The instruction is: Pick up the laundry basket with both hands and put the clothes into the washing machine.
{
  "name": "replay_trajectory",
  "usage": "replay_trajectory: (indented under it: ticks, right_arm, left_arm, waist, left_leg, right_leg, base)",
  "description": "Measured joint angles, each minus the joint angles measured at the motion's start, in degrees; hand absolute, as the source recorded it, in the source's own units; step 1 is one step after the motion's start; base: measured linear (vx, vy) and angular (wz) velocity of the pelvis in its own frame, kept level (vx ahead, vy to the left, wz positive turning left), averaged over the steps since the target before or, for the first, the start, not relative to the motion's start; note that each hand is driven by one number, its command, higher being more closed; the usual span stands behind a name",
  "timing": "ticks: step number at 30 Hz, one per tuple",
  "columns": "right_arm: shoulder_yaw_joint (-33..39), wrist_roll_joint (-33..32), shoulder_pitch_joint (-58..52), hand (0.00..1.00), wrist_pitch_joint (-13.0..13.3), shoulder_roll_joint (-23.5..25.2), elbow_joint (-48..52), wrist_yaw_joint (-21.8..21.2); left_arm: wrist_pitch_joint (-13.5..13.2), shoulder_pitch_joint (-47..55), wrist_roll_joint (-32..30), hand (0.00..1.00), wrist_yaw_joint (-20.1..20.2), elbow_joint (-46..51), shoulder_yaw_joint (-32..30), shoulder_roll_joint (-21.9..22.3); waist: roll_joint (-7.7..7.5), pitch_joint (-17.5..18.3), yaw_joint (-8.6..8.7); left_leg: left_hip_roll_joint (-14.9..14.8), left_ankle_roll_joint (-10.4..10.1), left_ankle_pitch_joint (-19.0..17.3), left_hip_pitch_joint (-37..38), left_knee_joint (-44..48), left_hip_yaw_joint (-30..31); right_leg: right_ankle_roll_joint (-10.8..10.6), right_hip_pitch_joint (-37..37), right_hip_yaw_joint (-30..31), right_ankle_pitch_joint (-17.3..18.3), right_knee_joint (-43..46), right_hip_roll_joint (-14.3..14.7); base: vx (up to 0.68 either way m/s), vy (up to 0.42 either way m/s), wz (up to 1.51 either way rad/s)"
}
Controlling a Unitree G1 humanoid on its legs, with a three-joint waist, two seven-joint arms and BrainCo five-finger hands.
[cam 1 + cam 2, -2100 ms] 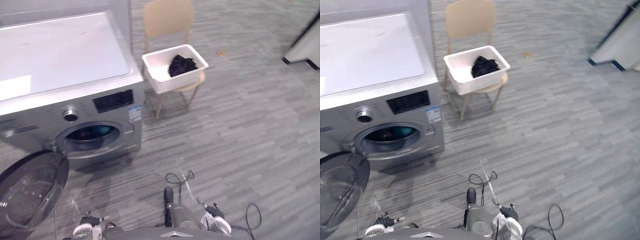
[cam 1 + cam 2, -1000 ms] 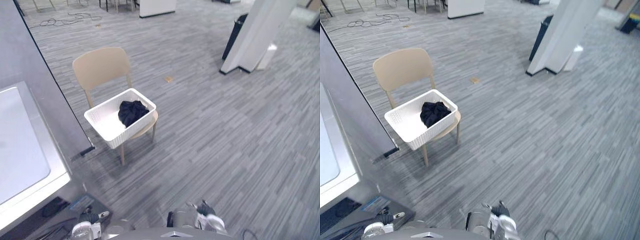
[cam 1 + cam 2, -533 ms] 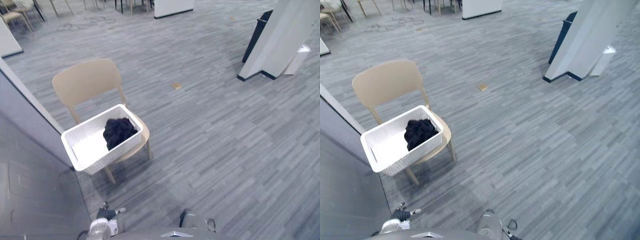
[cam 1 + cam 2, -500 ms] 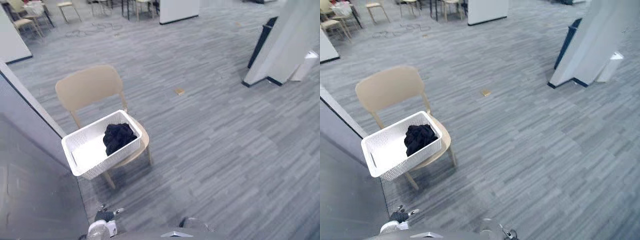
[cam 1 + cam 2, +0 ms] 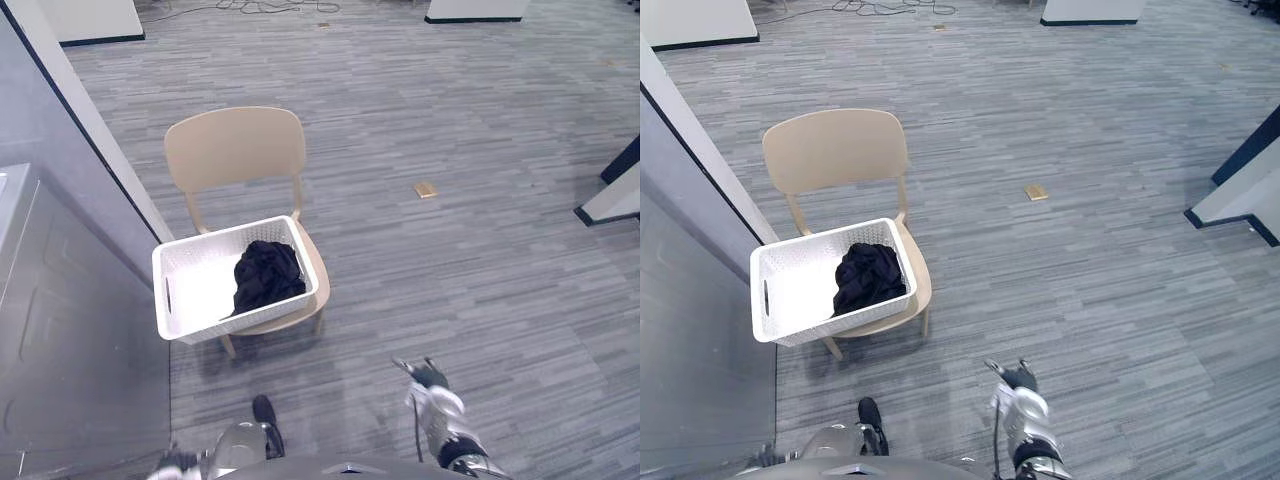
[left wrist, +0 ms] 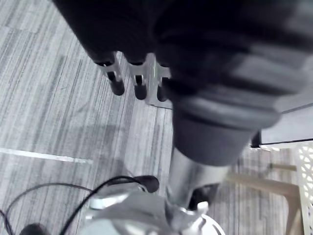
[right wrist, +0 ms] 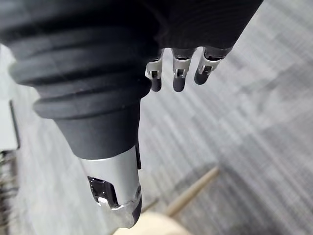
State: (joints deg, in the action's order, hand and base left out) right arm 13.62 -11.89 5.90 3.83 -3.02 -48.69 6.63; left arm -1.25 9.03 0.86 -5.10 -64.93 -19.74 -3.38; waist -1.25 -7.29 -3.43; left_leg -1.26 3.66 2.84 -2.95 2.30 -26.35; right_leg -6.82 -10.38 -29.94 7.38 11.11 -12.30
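Basket (image 5: 195, 285) on chair (image 5: 235, 150) lies well ahead, long axis crosswise, laterally between left hand (image 6: 116, 83) and right hand (image 5: 435, 395), both low, empty, fingers (image 7: 178, 83) released.

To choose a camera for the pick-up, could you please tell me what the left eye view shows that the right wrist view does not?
From the left eye view: the white laundry basket with dark clothes inside, the washing machine's grey side and a tan scrap. From the right wrist view: the right hand's fingers close, straight and holding nothing. Both take in the right hand, the beige chair and the grey floor.
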Motion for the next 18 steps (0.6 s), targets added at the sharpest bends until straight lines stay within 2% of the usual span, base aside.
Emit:
replay_trajectory:
  ticks: [1,2,4,5,6,7,8,9,10,11,12,13,14,15,16,17,18]
  right_arm:
    - [-1.2,-0.2,-0.9,0.00,0.3,0.7,2.2,-0.1]
    - [-2.8,-0.3,-3.1,0.00,0.6,1.2,6.8,-0.4]
    - [-4.1,-0.3,-5.9,0.00,0.8,1.8,12.2,-0.4]
    - [-4.9,-0.2,-7.8,0.00,0.7,2.3,16.4,-0.4]
    - [-5.3,-0.1,-8.6,0.00,0.8,2.5,18.4,-0.4]
    - [-5.5,-0.1,-9.9,0.00,0.8,2.5,22.6,-0.3]
    - [-5.1,-0.1,-11.1,0.00,0.9,2.3,27.5,-0.2]
    - [-4.7,-0.1,-11.6,0.00,1.0,2.1,30.7,-0.2]
    - [-3.9,-0.1,-12.1,0.00,1.9,1.8,36.3,-0.3]
    - [-3.3,-0.1,-12.1,0.00,3.3,1.3,40.8,-0.2]
    - [-3.0,-0.1,-12.1,0.00,4.1,1.2,42.5,-0.2]
    - [-2.9,0.0,-12.1,0.00,5.2,1.3,45.0,-0.1]
    - [-4.0,0.9,-11.9,0.00,5.8,1.2,45.7,-0.1]
    - [-4.9,1.1,-11.4,0.00,5.8,0.4,45.6,-0.1]
    - [-7.9,1.1,-11.1,0.00,5.9,-1.4,46.4,-0.2]
    - [-10.7,2.0,-10.8,0.00,6.0,-3.5,47.3,-1.2]
    - [-12.0,2.8,-10.8,0.00,6.0,-4.5,47.8,-1.7]
  left_arm:
    - [0.0,0.2,0.0,0.00,-0.1,0.0,0.5,0.0]
    - [0.0,-0.2,0.0,0.00,-0.4,0.0,2.4,-0.3]
    - [-0.1,-0.7,0.0,0.00,-0.6,0.2,4.7,-1.2]
    - [-0.1,-1.9,-0.3,0.00,-0.8,0.3,6.4,-2.2]
    - [-0.1,-2.1,-1.0,0.00,-0.8,0.5,7.1,-2.7]
    - [-0.1,-2.4,-2.1,0.00,-1.0,1.1,8.2,-3.5]
    - [-0.1,-2.8,-3.6,0.00,-1.3,1.6,9.0,-4.0]
    - [-0.2,-3.1,-4.6,0.00,-1.3,2.1,9.4,-4.1]
    - [-0.7,-3.6,-6.2,0.00,-1.7,3.4,10.9,-4.5]
    - [-1.3,-4.4,-6.7,0.00,-2.1,3.9,11.6,-4.7]
    - [-1.5,-5.0,-6.6,0.00,-2.2,4.3,11.8,-4.7]
    - [-2.1,-5.3,-6.6,0.00,-2.2,6.1,13.2,-4.7]
    - [-2.9,-5.3,-6.7,0.00,-2.2,7.2,13.6,-4.7]
    - [-2.9,-5.6,-6.7,0.00,-2.2,7.1,13.7,-4.1]
    - [-3.3,-5.0,-6.8,0.00,-2.0,7.7,14.3,-2.4]
    - [-3.4,-4.8,-6.9,0.00,-2.0,7.5,14.3,-0.7]
    - [-3.4,-4.8,-7.0,0.00,-2.0,7.5,14.3,0.0]
  waist:
    - [0.09,0.1,0.09]
    - [0.00,0.1,0.53]
    - [-0.32,-0.1,0.99]
    - [-1.31,-0.7,1.99]
    - [-1.85,-0.9,2.49]
    - [-2.47,-1.6,3.17]
    - [-2.72,-1.4,3.52]
    - [-2.86,-1.2,3.67]
    - [-3.07,-0.9,3.82]
    - [-3.23,-0.8,3.95]
    - [-3.41,-0.6,3.94]
    - [-4.62,0.2,3.89]
    - [-6.17,1.1,3.29]
    - [-5.91,1.3,2.91]
    - [-3.60,2.3,2.47]
    - [-2.31,2.8,2.40]
    - [-1.20,3.3,2.39]
  left_leg:
    - [1.0,-0.9,-1.0,1.4,-1.5,1.0]
    - [2.2,-1.0,-1.7,2.7,-3.1,2.7]
    - [3.2,-0.9,-1.8,3.5,-3.5,4.1]
    - [3.3,-0.8,-2.0,4.1,-3.4,5.6]
    - [3.2,-0.9,-2.0,4.5,-3.3,6.3]
    - [3.0,-1.1,-2.1,5.5,-3.3,7.7]
    - [2.7,-2.4,-2.0,6.0,-3.3,8.8]
    - [2.4,-2.8,-2.1,6.0,-3.3,9.5]
    - [1.9,-3.5,-2.0,5.9,-3.3,10.8]
    - [1.3,-4.6,-1.8,5.5,-3.1,12.6]
    - [0.8,-5.3,-1.7,5.1,-2.6,13.1]
    - [0.5,-6.4,-1.4,4.5,-2.2,14.7]
    - [0.5,-7.5,-1.1,4.3,-2.2,16.1]
    - [-0.6,-7.9,-0.9,4.3,-2.2,16.9]
    - [-3.4,-9.3,-0.9,3.9,-2.5,18.3]
    - [-5.6,-10.2,-0.5,3.4,-2.7,19.8]
    - [-6.5,-10.5,-0.3,2.8,-2.8,20.6]
  right_leg:
    - [-0.1,0.2,0.2,0.9,3.4,-1.4]
    - [-0.3,3.1,1.6,1.6,13.4,-4.2]
    - [0.6,8.9,5.6,0.2,26.8,-7.4]
    - [1.3,13.4,11.0,-1.5,35.6,-7.8]
    - [1.4,15.3,13.4,-0.8,38.8,-7.4]
    - [1.1,17.9,16.6,2.4,42.0,-6.3]
    - [1.1,19.5,17.1,5.4,39.8,-6.0]
    - [1.1,20.0,17.1,6.7,36.7,-6.0]
    - [1.1,20.5,17.4,7.5,29.1,-6.2]
    - [0.8,20.4,18.9,7.3,20.6,-5.8]
    - [0.2,19.8,20.2,6.2,16.1,-5.4]
    - [-1.7,18.1,20.5,1.0,7.2,-5.2]
    - [-4.2,17.3,19.7,-6.8,3.3,-5.6]
    - [-5.6,16.5,18.9,-7.7,3.5,-4.9]
    - [-4.3,15.1,16.4,-7.4,1.3,-2.1]
    - [-3.1,13.8,13.2,-7.3,-1.2,0.0]
    - [-2.7,13.2,12.2,-7.4,-2.2,1.0]
  base:
    - [0.15,-0.007,0.46]
    - [0.13,-0.004,0.54]
    - [0.13,-0.006,0.54]
    - [0.13,-0.025,0.47]
    - [0.16,-0.060,0.54]
    - [0.17,-0.113,0.49]
    - [0.16,-0.129,0.47]
    - [0.15,-0.169,0.49]
    - [0.13,-0.198,0.60]
    - [0.13,-0.225,0.69]
    - [0.13,-0.285,0.87]
    - [0.15,-0.365,0.82]
    - [0.16,-0.400,0.70]
    - [0.12,-0.393,0.48]
    - [0.11,-0.336,0.41]
    - [0.12,-0.295,0.46]
    - [0.17,-0.311,0.56]
